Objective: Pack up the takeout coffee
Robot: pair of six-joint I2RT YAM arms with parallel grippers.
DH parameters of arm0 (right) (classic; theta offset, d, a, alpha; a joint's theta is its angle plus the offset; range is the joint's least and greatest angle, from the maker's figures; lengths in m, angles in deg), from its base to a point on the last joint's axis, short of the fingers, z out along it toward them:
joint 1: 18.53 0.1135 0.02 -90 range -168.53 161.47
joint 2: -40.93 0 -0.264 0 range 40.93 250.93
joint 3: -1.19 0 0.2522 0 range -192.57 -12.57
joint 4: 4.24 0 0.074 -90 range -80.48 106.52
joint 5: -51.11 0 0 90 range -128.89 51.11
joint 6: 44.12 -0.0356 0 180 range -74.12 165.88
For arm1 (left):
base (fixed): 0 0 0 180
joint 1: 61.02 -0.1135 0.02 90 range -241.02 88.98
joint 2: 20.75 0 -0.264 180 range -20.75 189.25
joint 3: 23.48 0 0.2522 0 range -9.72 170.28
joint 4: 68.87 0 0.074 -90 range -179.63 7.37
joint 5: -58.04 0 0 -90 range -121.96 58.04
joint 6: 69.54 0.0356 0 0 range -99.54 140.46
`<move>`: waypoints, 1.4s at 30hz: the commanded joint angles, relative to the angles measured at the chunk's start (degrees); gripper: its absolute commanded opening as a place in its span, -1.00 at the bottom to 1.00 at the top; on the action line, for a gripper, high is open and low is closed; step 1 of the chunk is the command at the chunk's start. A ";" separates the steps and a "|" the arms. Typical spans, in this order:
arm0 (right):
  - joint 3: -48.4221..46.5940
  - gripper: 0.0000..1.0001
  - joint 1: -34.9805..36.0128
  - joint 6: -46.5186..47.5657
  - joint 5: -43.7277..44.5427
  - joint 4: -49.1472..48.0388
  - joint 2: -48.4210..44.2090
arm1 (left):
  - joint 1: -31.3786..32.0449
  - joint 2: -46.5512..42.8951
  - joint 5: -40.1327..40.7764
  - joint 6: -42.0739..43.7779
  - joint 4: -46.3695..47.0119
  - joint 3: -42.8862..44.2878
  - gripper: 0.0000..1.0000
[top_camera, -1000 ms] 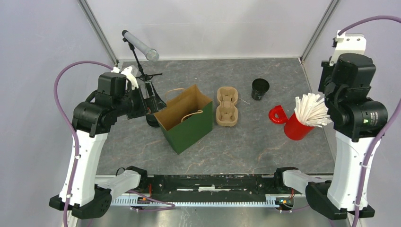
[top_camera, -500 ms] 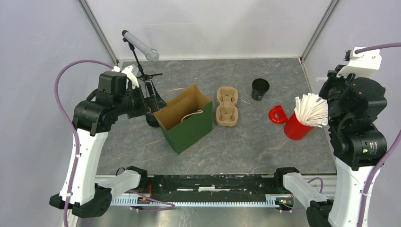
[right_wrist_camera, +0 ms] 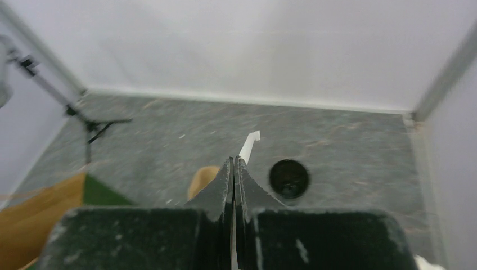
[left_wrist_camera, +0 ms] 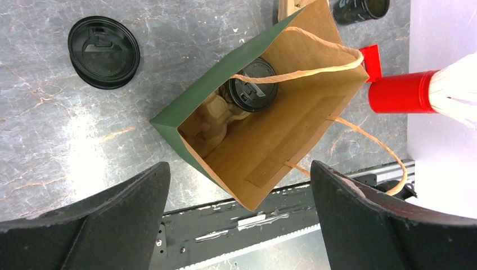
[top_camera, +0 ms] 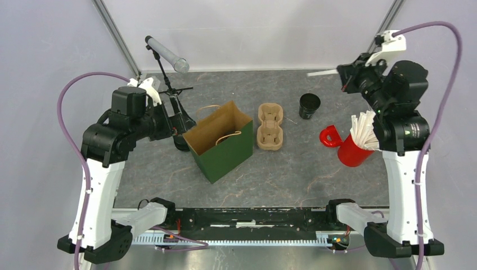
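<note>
The takeout coffee (left_wrist_camera: 252,85), a black cup with a sip lid, stands in a cardboard tray inside the open green paper bag (left_wrist_camera: 281,129). In the top view the bag (top_camera: 220,140) hides it. My left gripper (left_wrist_camera: 239,169) is open and empty, raised over the bag's left side, and it shows in the top view (top_camera: 179,121). My right gripper (right_wrist_camera: 234,160) is shut on a white wrapped straw (right_wrist_camera: 249,145). It is held high over the back right of the table (top_camera: 346,76), with the straw (top_camera: 322,72) pointing left.
A squat black round piece (left_wrist_camera: 104,52) lies left of the bag. A cardboard cup tray (top_camera: 270,126) and a lidless black cup (top_camera: 309,105) sit right of the bag. A red mug of white straws (top_camera: 353,149) stands at right. A microphone stand (top_camera: 166,56) is at back left.
My right arm has swung up and to the left, away from the red mug, with a white straw now in its jaws. The left arm has barely moved.
</note>
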 commanded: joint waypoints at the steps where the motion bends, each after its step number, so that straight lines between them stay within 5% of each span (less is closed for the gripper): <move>1: 3.22 -1.00 0.13 -4.91 -22.69 -4.73 1.24 | 0.19 -1.57 1.48 1.82 1.85 2.43 1.00; 10: 4.44 -1.00 8.97 -10.05 -35.45 -10.08 3.32 | 0.19 -1.84 1.24 1.31 2.70 2.45 1.00; 27: 1.42 -1.00 18.74 -11.20 -36.91 -9.92 6.91 | 0.19 -1.09 1.59 1.11 2.46 2.77 1.00; 42: 9.44 -1.00 29.79 -13.51 -33.77 -17.46 16.11 | 0.19 -3.42 2.68 0.62 2.09 1.81 1.00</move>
